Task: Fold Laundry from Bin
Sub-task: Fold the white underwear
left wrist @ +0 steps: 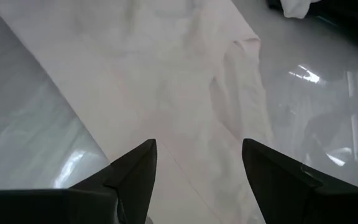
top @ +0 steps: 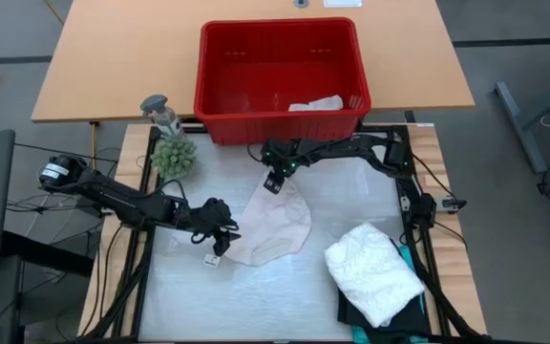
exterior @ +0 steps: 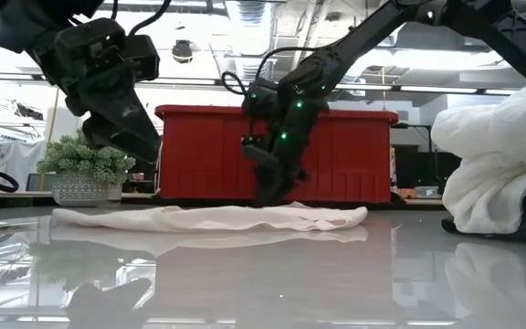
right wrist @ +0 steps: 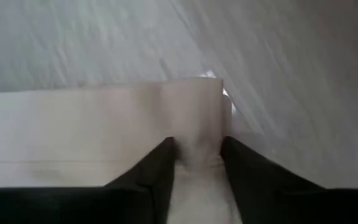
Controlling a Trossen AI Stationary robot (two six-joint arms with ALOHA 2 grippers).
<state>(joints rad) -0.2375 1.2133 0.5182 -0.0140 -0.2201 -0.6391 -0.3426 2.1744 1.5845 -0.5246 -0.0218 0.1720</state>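
Right tool (top: 274,182) sits on the cloth (top: 277,226) at the edge nearest the bin (top: 282,69). In the right wrist view its fingers (right wrist: 151,171) stand a little apart with a fold of cloth (right wrist: 104,137) between them; we cannot tell whether it is pinching or letting go. In the low view the right tool (exterior: 270,187) reaches down to the cloth (exterior: 208,217), which lies flat on the surface (exterior: 263,283).

Left tool (top: 220,229) is at the cloth's far side from the bin, at its edge. Its fingers (left wrist: 135,171) are spread, nothing between them, hovering just over the cloth (left wrist: 166,74). In the low view the left tool (exterior: 121,128) hangs above the cloth, not touching.

The cloth is pale, laid out in front of the bin, near the middle of the surface (top: 208,296), partly doubled over by the look of it; the fold looks unfinished.

Bin stands beyond the surface, on a wooden table. One small white piece (top: 315,103) is left in it, so we judge at least one more item to go.

Well away from the bin, beside the cloth, a white top (top: 372,272) lies bundled on dark and teal garments (top: 411,308). We take these as done and stacked, though the fold under the top is hidden.

A small plant (top: 173,155) stands by the bin's corner, clear of the work.

Progress: roughly over half, judging by the stack against what remains.
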